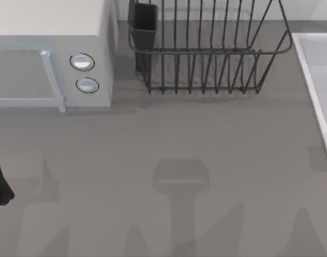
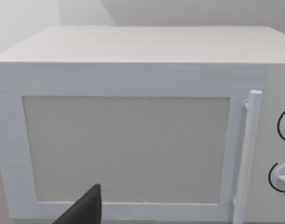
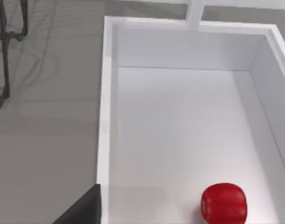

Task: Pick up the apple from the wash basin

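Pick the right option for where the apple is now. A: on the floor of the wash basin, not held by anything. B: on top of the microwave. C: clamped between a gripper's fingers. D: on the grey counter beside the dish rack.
A: the right wrist view shows the apple resting on the pale floor of the wash basin, with nothing gripping it.

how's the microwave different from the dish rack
The microwave is a solid white closed box; the dish rack is an open frame of dark wires you can see through. The microwave has a door with a handle and two round knobs; the dish rack has neither, only a dark cup in one corner. Both stand on the grey counter side by side.
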Motion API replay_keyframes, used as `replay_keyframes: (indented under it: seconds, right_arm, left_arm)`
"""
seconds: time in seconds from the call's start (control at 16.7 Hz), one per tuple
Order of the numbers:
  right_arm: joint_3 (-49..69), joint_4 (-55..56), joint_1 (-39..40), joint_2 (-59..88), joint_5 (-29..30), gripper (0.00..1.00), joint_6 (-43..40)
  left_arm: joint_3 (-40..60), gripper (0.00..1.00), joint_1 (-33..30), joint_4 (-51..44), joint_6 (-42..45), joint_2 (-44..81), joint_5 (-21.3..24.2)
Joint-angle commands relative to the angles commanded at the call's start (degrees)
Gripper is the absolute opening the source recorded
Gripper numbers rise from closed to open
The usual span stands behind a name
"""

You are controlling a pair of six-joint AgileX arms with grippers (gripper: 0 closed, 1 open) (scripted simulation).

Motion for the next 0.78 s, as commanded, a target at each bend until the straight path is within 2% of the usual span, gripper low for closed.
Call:
replay_keyframes:
  seconds: [0.48, 0.78]
  right_arm:
    - [38.2, -24.3, -7.0, 50.1, 0.1, 1.00, -6.6]
    - [57.0, -36.3, -10.4, 75.2, 0.1, 1.00, -9.8]
  left_arm:
    - [0.0, 1.00, 0.0, 0.0, 0.0, 0.0, 0.0]
    - [0.0, 1.00, 0.0, 0.0, 0.0, 0.0, 0.0]
